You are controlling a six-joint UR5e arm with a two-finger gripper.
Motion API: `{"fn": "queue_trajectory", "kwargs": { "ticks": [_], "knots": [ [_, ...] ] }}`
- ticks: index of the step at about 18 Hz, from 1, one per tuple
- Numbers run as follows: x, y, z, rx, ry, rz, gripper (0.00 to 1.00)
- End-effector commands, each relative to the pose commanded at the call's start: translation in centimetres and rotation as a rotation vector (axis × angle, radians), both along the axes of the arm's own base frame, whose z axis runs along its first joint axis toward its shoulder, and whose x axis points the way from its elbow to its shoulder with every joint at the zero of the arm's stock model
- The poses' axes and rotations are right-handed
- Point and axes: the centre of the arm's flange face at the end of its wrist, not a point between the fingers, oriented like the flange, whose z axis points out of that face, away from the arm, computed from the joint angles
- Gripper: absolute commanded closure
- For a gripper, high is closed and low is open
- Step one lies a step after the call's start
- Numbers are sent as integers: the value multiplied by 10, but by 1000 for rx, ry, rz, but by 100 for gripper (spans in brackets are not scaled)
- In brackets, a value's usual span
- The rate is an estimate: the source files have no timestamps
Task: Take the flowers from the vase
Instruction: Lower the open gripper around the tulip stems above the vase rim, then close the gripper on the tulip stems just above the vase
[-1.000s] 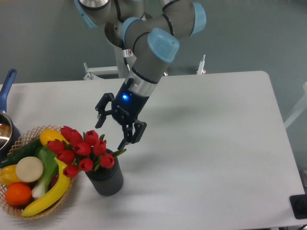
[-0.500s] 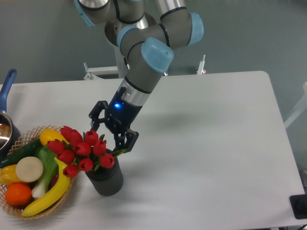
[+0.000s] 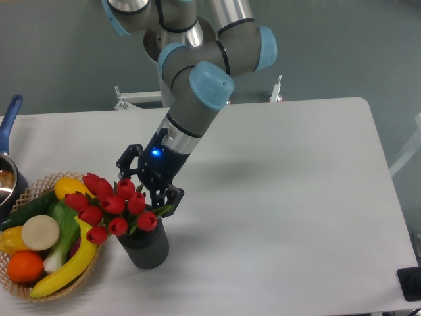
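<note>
The flowers [image 3: 112, 205], a bunch of closed red tulip buds with green stems and leaves, stand in the vase [image 3: 145, 247], a dark ribbed cylindrical pot near the table's front left. My gripper [image 3: 145, 182] is open, its two black fingers spread on either side of the upper right buds, one finger [image 3: 125, 162] at the left and one [image 3: 172, 196] at the right. The fingers are right at the buds, not closed on them.
A wicker basket [image 3: 20, 280] of fruit and vegetables sits just left of the vase, touching the flowers' side. A blue-handled pan [image 3: 8, 131] is at the far left edge. The white table [image 3: 289, 197] extends to the right.
My gripper has moved down and left, from above and right of the flowers to right at the top of the bunch. It stays open. The flowers and vase have not moved.
</note>
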Motion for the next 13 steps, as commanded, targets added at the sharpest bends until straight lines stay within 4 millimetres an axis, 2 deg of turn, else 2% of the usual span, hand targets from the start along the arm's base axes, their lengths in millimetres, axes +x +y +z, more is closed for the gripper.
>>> {"fn": "queue_trajectory", "kwargs": {
  "ticks": [7, 12, 13],
  "knots": [
    [-2, 16, 4, -9, -32, 27, 0],
    [-5, 19, 6, -5, -31, 30, 0],
    [-6, 19, 6, -5, -29, 30, 3]
  ]
}}
